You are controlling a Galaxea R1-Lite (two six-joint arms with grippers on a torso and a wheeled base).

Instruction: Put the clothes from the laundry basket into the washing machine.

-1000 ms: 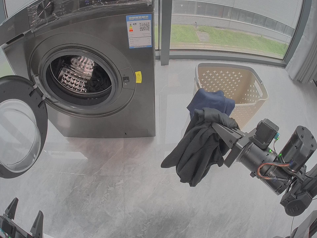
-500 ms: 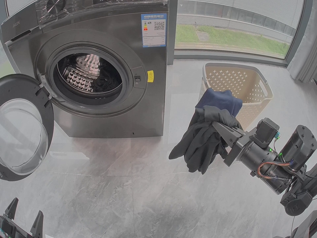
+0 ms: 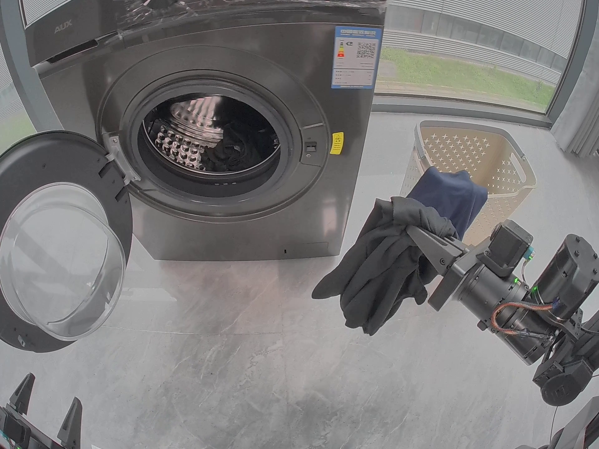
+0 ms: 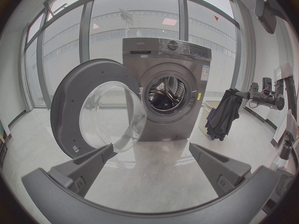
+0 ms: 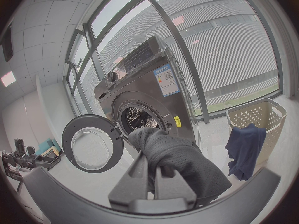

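dark grey garment (image 3: 380, 263) hangs bunched from the right gripper (image 3: 417, 233), which is clamped on a fold of the cloth. right wrist view shows fabric draped over the pinched fingers (image 5: 174, 187). garment is in the air above the floor (image 3: 249, 357), between the washing machine (image 3: 262, 45) and the laundry basket (image 3: 480, 127), clear of the machine and the floor.

navy garment (image 3: 452, 197) is draped over the basket's near rim, partly behind the grey one in head view; cannot tell if the two touch. basket is beige with star cut-outs and stands on the floor to the right of the machine, by the window (image 3: 474, 63).

washing machine door (image 3: 59, 157) is swung wide open to the left, glass bowl facing out. drum (image 3: 187, 132) opening is uncovered, with some dark clothing (image 3: 240, 148) lying inside.

left gripper (image 3: 47, 403) sits low at the near left, well apart from the clothes, its fingers spread apart. left wrist view looks past them at the open door and the machine front.
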